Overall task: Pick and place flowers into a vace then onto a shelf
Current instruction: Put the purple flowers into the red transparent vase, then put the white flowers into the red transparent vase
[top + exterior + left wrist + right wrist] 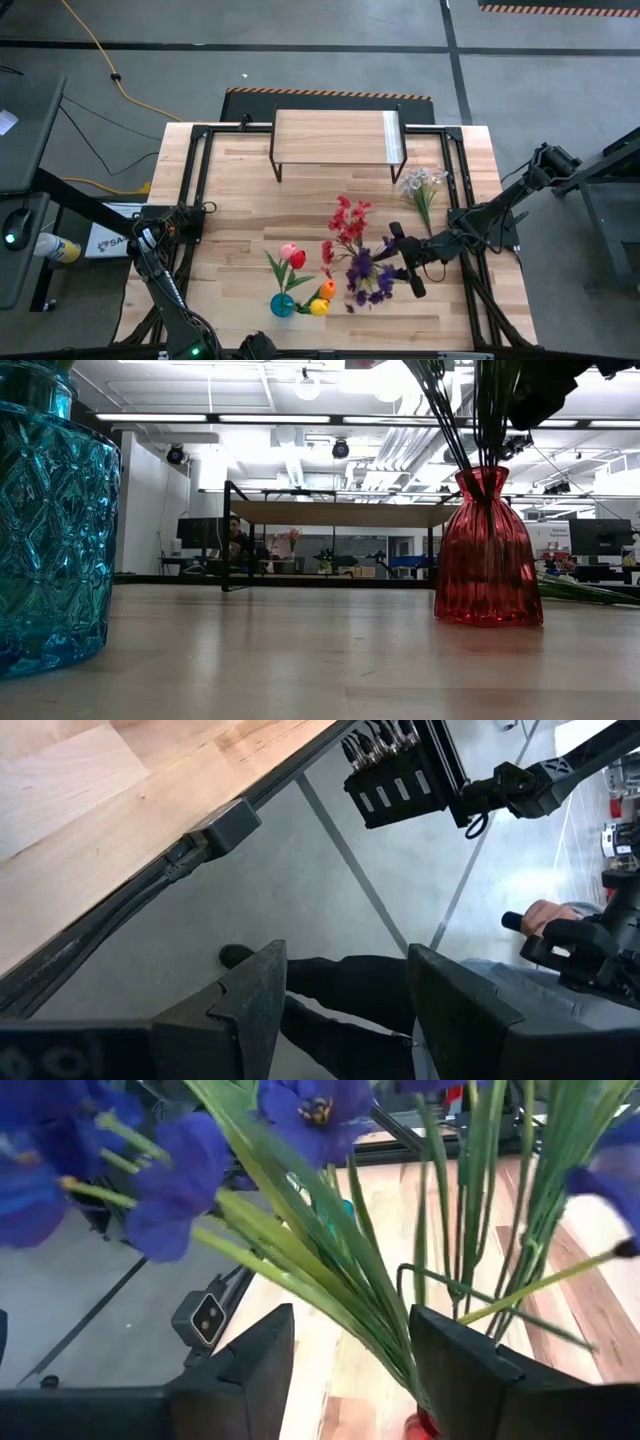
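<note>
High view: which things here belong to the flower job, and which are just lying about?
Belongs to the job:
- purple sprig at the right end effector
- red sprig
- white sprig
- tulips
- blue vase
- red vase
- shelf

Lying about:
- yellow cable

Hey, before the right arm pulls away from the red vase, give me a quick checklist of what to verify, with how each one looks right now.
1. Right gripper open around the purple flowers: ok, the fingers stand apart with the stems between them.
2. Stems in the red vase: ok, they run down into its neck.
3. Red vase upright on the table: ok.
4. Left gripper out of the way: ok, open off the table's edge over the floor.
5. Shelf top free: ok, nothing on it.
6. White flowers clear of the arm's path: cannot tell, they lie near the right arm.
</note>
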Action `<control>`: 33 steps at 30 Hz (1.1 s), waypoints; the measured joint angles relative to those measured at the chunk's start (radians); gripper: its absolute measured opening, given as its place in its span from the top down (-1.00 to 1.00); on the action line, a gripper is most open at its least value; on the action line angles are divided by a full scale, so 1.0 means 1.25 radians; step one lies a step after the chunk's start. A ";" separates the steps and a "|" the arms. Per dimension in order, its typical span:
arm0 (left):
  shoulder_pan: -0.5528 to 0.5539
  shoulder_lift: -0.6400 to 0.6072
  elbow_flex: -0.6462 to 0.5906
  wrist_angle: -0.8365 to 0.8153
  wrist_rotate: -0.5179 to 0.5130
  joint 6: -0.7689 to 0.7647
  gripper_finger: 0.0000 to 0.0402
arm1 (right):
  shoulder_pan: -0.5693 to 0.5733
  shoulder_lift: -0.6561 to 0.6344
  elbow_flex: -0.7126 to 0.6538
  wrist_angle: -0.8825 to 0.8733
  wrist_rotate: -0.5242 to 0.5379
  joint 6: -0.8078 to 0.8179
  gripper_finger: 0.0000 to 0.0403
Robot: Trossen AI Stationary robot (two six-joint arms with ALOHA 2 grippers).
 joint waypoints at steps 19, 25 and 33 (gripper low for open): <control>0.000 0.000 0.000 0.001 0.000 0.002 -0.19 | 0.000 -0.218 0.000 -0.359 -0.128 0.185 0.04; 0.000 0.000 0.000 0.001 0.000 0.002 -0.19 | 0.000 -0.254 0.000 -0.661 -0.190 0.430 0.04; 0.000 0.000 0.000 0.000 0.000 0.003 -0.19 | -0.008 -0.227 0.000 -0.994 -0.122 0.777 0.04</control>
